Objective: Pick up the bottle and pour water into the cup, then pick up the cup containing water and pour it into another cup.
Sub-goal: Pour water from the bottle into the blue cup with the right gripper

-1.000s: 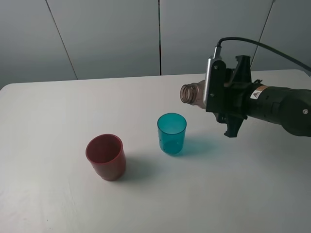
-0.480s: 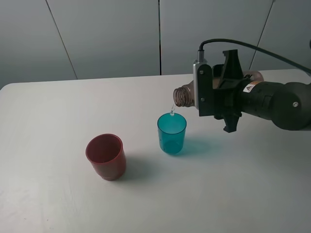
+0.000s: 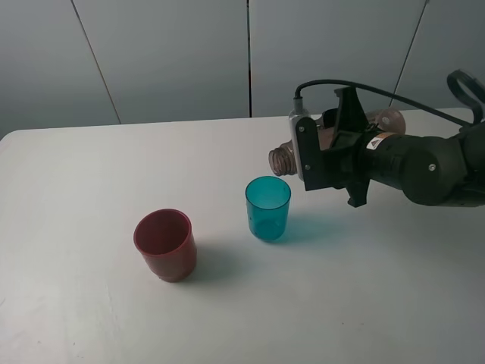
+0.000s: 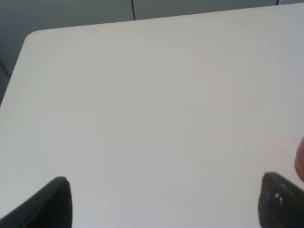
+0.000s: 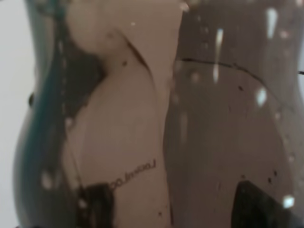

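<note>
The smoky grey-brown bottle (image 3: 283, 160) lies tipped about level in my right gripper (image 3: 333, 149), which is shut on its body. Its open neck is just above and to the right of the teal cup's rim. The translucent teal cup (image 3: 267, 208) stands upright mid-table. The dark red cup (image 3: 165, 245) stands to its left, nearer the front. In the right wrist view the bottle (image 5: 190, 118) fills the picture, with droplets on its wall. My left gripper (image 4: 166, 209) is open over bare table; a red sliver of the red cup (image 4: 300, 160) shows at the view's edge.
The white table (image 3: 91, 182) carries only the two cups. A grey panelled wall (image 3: 174, 53) stands behind its far edge. My right arm's cable (image 3: 394, 92) arcs above the wrist. My left arm is outside the exterior view.
My right gripper moved left with the bottle and rolled it over the teal cup. A thin stream fell from the neck half a second ago; none shows now.
</note>
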Robot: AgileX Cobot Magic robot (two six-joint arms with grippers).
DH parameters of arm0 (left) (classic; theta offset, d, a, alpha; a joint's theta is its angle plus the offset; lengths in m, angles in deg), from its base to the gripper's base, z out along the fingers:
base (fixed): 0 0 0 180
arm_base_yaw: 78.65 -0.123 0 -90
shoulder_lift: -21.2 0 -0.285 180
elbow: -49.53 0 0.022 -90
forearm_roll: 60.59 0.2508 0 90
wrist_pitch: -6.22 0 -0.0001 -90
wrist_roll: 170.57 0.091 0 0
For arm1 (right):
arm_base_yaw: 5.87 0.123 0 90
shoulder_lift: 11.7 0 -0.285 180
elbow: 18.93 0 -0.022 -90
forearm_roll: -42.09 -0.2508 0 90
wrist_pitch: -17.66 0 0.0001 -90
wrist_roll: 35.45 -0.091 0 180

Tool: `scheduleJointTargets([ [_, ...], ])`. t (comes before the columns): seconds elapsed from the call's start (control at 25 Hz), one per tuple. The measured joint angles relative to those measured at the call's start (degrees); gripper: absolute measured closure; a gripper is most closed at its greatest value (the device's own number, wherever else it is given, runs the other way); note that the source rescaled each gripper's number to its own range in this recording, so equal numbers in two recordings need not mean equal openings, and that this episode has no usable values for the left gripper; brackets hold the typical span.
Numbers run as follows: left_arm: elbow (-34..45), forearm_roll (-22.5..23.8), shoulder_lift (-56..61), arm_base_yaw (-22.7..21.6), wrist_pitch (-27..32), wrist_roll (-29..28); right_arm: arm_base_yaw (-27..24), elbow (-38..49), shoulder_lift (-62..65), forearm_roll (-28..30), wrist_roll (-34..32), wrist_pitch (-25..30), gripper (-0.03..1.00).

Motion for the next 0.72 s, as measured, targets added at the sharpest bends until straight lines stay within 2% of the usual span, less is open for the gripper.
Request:
scheduleJointTargets([
  [0.32, 0.00, 0.00, 0.00, 0.00, 0.00, 0.00, 0.00, 0.01, 0.00, 0.00, 4.40, -4.64, 0.96],
  [0.72, 0.00, 0.00, 0.00, 0.00, 0.00, 0.00, 0.00, 0.01, 0.00, 0.00, 7.64, -5.19, 0.96],
])
